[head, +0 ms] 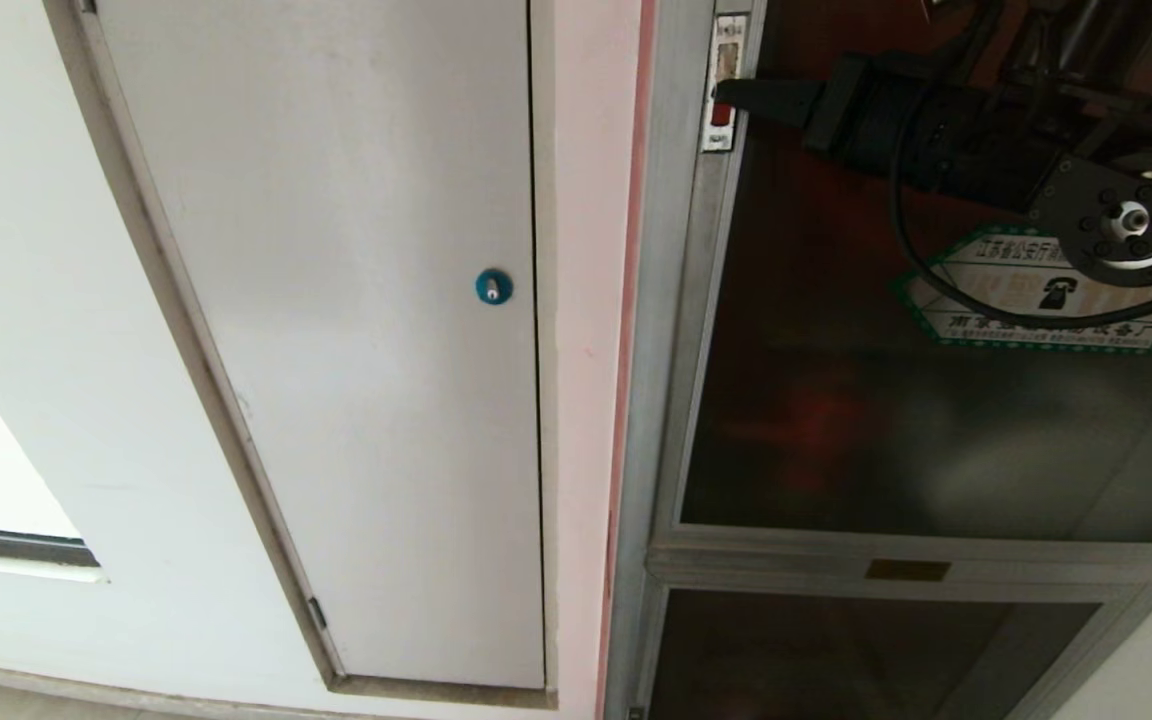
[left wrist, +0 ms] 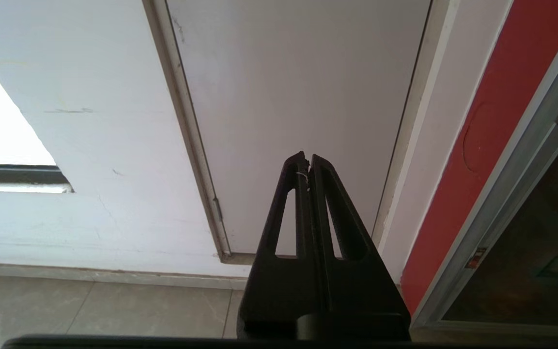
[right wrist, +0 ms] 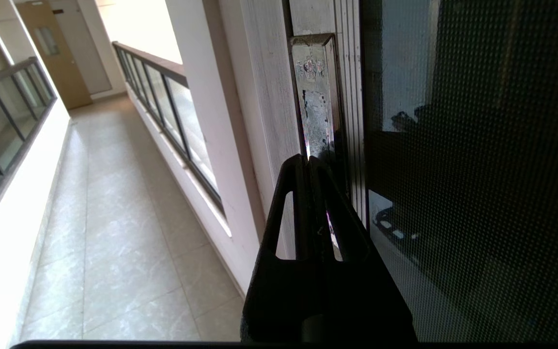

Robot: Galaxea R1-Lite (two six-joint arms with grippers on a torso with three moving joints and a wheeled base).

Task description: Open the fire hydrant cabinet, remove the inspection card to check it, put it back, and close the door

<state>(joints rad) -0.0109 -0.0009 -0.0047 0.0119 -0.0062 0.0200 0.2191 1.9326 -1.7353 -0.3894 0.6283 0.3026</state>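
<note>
The fire hydrant cabinet point(head: 671, 300) has its door point(head: 936, 420) shut: dark tinted glass in a silver frame, with a green-bordered telephone sticker point(head: 1016, 300). A slim latch point(head: 726, 60) with a red insert sits on the door's left frame near the top. My right gripper point(head: 731, 95) is shut and empty, and its tips lie over that latch. The right wrist view shows the same gripper point(right wrist: 308, 159) just below the worn metal latch plate point(right wrist: 315, 87), beside the glass point(right wrist: 477, 145). The inspection card is hidden. My left gripper point(left wrist: 307, 157) is shut and parked low, away from the cabinet.
A plain white panel point(head: 336, 300) with a blue round lock point(head: 493, 287) fills the wall left of the cabinet. A smaller lower glass panel point(head: 836, 650) sits under the door. A tiled corridor point(right wrist: 114, 242) with a glass railing runs off beside the wall.
</note>
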